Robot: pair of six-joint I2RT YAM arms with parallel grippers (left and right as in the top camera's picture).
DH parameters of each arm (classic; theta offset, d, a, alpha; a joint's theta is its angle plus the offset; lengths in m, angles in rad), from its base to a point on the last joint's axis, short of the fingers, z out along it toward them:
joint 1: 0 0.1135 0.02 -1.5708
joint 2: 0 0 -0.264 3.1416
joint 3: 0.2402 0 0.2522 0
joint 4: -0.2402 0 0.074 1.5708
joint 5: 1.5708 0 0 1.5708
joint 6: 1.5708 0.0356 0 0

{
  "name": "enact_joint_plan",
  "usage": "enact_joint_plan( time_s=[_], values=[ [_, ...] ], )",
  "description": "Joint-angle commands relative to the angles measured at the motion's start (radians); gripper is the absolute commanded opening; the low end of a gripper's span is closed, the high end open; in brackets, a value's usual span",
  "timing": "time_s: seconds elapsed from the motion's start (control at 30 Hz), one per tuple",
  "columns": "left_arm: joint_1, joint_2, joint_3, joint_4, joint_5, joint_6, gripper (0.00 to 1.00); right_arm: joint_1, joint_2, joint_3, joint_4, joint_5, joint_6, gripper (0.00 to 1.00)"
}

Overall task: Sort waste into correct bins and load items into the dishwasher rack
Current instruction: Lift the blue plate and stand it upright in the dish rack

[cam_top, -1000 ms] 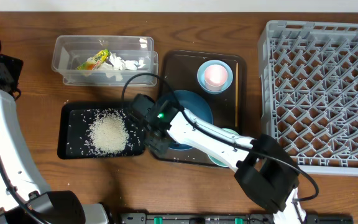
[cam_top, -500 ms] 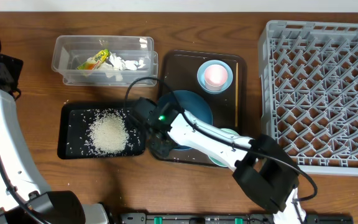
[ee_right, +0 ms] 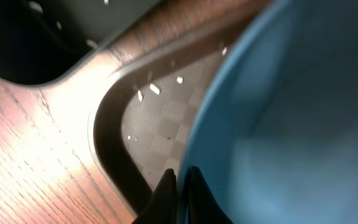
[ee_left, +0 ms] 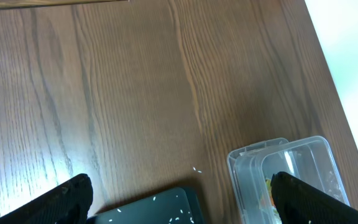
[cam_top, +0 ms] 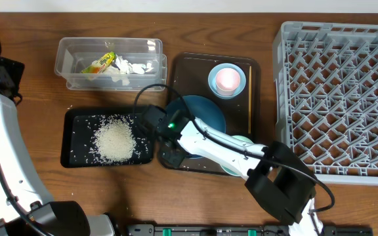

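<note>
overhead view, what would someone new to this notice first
The big grey rack filling the right side catches the eye first. Next comes the white heap of rice in the black tray at left. Then there is the right arm stretched across the middle, its fingers shut on the rim of the blue plate.

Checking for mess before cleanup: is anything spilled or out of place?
Yes. A few rice grains lie loose on the brown tray beside the blue plate, and two grains on the table near the clear container, outside the black tray.
</note>
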Motion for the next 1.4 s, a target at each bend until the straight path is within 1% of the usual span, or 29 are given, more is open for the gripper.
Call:
enact_joint_plan(
  time_s=[0.0, 0.27, 0.43, 0.6, 0.73, 0.83, 0.93, 1.0, 1.13, 1.2, 1.37],
  values=[
    [0.002, 0.000, -0.003, -0.001, -0.006, -0.001, 0.93, 0.008, 0.004, 0.036, -0.022, -0.024, 0.002, 0.01],
    [0.002, 0.000, -0.003, -0.001, -0.006, -0.001, 0.93, -0.011, -0.006, 0.159, -0.092, -0.019, -0.009, 0.01],
    [0.002, 0.000, -0.003, -0.001, -0.006, -0.001, 0.93, -0.061, -0.023, 0.312, -0.169, -0.020, -0.016, 0.01],
    [0.002, 0.000, -0.003, -0.001, -0.006, -0.001, 0.93, -0.169, -0.072, 0.491, -0.281, -0.016, -0.014, 0.01],
    [0.002, 0.000, -0.003, -0.001, -0.006, -0.001, 0.93, -0.323, -0.146, 0.543, -0.294, -0.029, 0.056, 0.01],
    [0.002, 0.000, -0.003, -0.001, -0.006, -0.001, 0.93, -0.479, -0.209, 0.542, -0.280, -0.171, 0.055, 0.01],
    [0.002, 0.000, -0.003, -0.001, -0.006, -0.001, 0.93, -0.681, -0.254, 0.542, -0.266, -0.426, 0.026, 0.01],
    [0.002, 0.000, -0.003, -0.001, -0.006, -0.001, 0.93, -0.819, -0.263, 0.542, -0.261, -0.589, 0.013, 0.01],
    [0.002, 0.000, -0.003, -0.001, -0.006, -0.001, 0.93, -1.054, -0.256, 0.526, -0.255, -0.820, -0.002, 0.01],
    [0.002, 0.000, -0.003, -0.001, -0.006, -0.001, 0.93, -1.153, -0.248, 0.506, -0.251, -0.895, -0.019, 0.01],
    [0.002, 0.000, -0.003, -0.001, -0.006, -0.001, 0.93, -1.339, -0.240, 0.417, -0.235, -1.122, -0.115, 0.01]
  ],
)
